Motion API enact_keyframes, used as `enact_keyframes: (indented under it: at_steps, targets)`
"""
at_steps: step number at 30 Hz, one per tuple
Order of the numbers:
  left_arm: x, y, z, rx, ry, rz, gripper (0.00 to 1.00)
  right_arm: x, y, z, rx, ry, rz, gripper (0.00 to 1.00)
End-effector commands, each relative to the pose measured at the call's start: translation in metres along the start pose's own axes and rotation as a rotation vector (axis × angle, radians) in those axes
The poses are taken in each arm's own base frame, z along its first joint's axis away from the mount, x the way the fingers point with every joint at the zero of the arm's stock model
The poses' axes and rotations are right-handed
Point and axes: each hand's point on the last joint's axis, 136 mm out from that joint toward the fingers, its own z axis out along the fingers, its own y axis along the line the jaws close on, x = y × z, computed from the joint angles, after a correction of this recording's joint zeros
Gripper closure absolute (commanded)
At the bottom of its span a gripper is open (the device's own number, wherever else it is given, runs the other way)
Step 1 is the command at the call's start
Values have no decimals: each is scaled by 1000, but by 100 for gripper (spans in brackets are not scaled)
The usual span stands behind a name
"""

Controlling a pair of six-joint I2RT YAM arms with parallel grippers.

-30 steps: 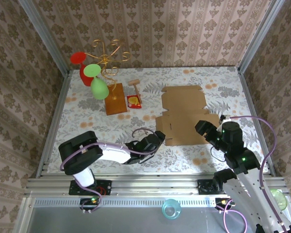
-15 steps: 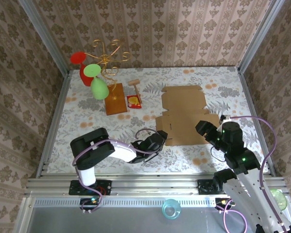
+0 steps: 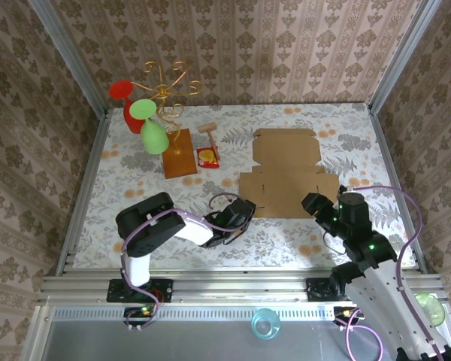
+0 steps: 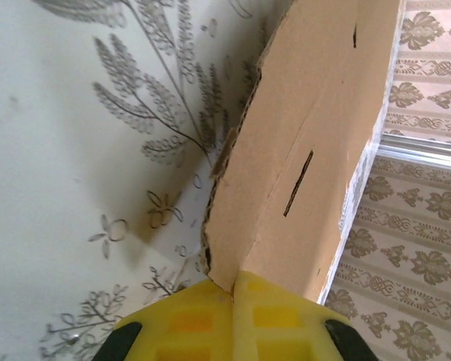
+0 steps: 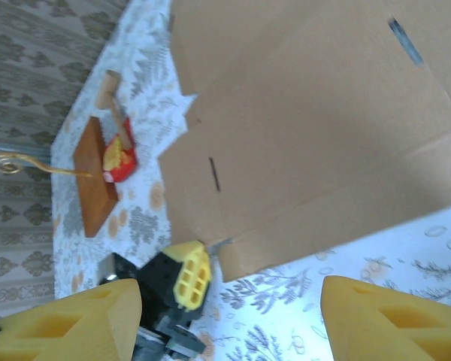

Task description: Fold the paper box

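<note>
The paper box [image 3: 286,174] lies spread open just right of the wooden board [image 3: 179,155]. The left gripper [image 3: 243,213] is clenched on the box corner nearest the board's near end, cardboard pinched between its yellow fingers [image 4: 188,320]. The right gripper [image 3: 313,203] sits at the box's near corner farthest from the board, jaws spread, grasping nothing
</note>
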Motion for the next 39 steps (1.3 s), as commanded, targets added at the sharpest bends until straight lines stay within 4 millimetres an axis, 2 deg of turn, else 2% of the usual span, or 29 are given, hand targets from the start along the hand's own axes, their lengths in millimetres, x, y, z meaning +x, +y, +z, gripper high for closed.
enact_keyframes:
  at_steps: [1, 6, 16, 20, 27, 30, 34, 37, 39]
  targets:
    - [2, -34, -6, 89, -4, 23, 100, 9, -13, 13, -2, 6, 166, 32]
    - [4, -50, -15, 119, 3, 30, 100, 17, -23, 32, -38, 5, 332, 28]
    - [9, -68, -23, 150, 25, 42, 100, 14, -37, 48, -79, -57, 539, 26]
    - [12, -70, -24, 154, 34, 48, 100, 6, -34, 53, -104, -90, 552, 40]
    - [12, -70, -27, 154, 37, 53, 100, -2, -27, 63, -108, -105, 552, 53]
    - [12, -72, -27, 156, 36, 58, 100, 4, -31, 69, -86, -80, 572, 53]
    - [12, -73, -28, 157, 35, 64, 100, 10, -37, 75, -74, -63, 606, 47]
    - [13, -74, -28, 158, 39, 66, 100, 5, -35, 75, -86, -85, 590, 44]
    - [14, -74, -27, 155, 41, 67, 100, 0, -33, 75, -96, -109, 573, 47]
